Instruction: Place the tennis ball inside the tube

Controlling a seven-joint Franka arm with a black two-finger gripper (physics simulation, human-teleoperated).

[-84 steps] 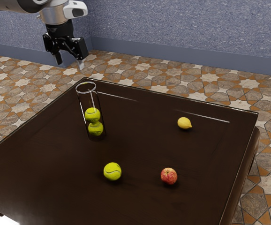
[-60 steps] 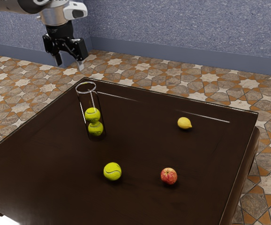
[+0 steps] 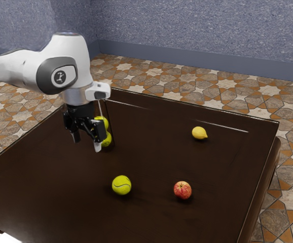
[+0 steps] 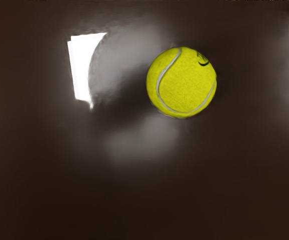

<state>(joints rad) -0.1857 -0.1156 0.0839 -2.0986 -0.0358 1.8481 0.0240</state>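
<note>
You've got a wht arm (image 3: 21, 68) w/ rounded segs, a dk-grey joint cap (image 3: 46, 75) w/ wht-ringed logo (image 3: 61, 77), silvery collar (image 3: 78, 95), wht side block (image 3: 92, 92) and blk 2-finger hand (image 3: 87, 142) w/ pale tips (image 3: 98, 147).

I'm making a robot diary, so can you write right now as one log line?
pincer open, empty | loose ball on table | two balls in tube

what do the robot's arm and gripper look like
The arm is white and rounded, with a dark grey ring around a pale disc bearing a dark logo, and a silvery collar. The two-finger gripper is black with a pale fingertip.
</note>
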